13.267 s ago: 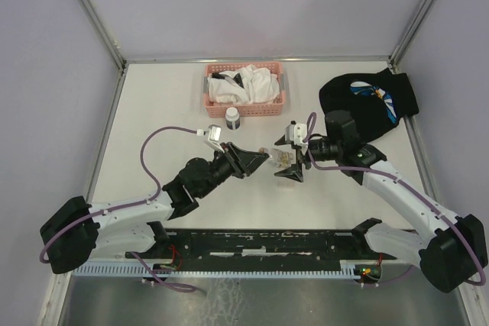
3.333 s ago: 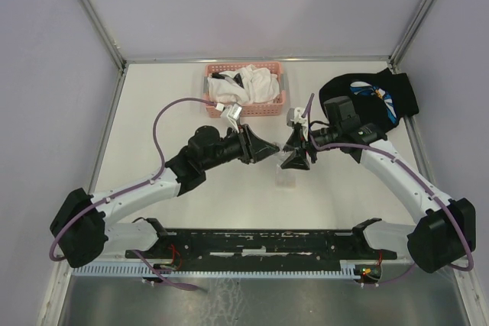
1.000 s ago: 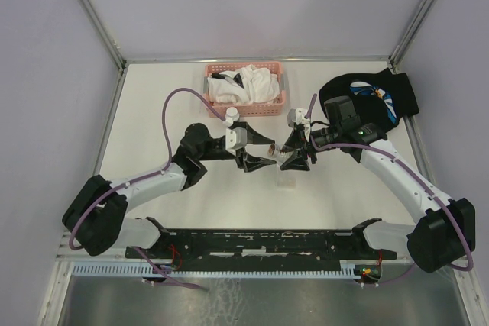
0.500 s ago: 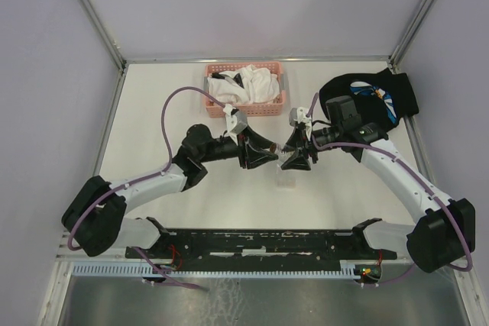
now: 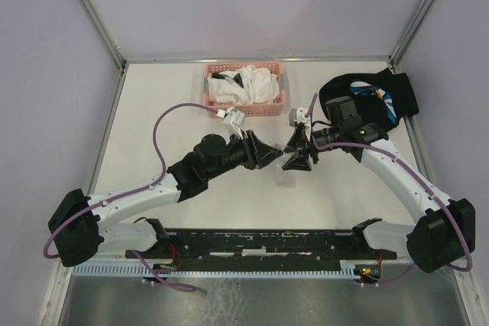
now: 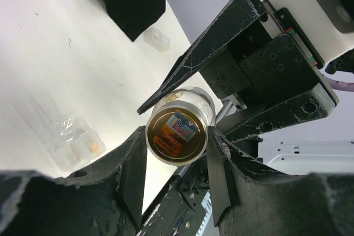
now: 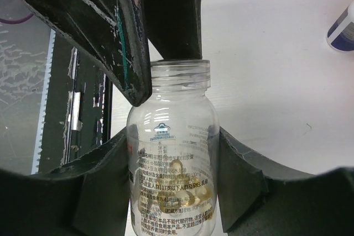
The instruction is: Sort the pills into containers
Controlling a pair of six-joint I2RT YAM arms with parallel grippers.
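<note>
My right pincer [image 7: 171, 161] is clamped on the open pill bottle [image 7: 171, 136]. The left pincer [image 6: 177, 136] straddles its neck, and it's squeezing. The clear box [image 5: 286, 180] sits on the table [image 5: 153, 112] just near of both. I'd tip slowly over one compartment so the pills [image 7: 185, 192] don't bounce out.

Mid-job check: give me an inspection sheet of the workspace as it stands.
Surface: white table, a few faint marks.
Job's things: uncapped bottle with amber pills, held between the two grippers; clear box on the table below them, an orange pill showing inside.
Clutter: pink basket of white cloths; black cloth; small white-and-blue bottle.
Grippers: left gripper and right gripper both appear shut on the bottle.
Cables: purple cable loops off the left wrist; no snag seen.
Surroundings: lilac walls, metal frame; nothing else seen.
</note>
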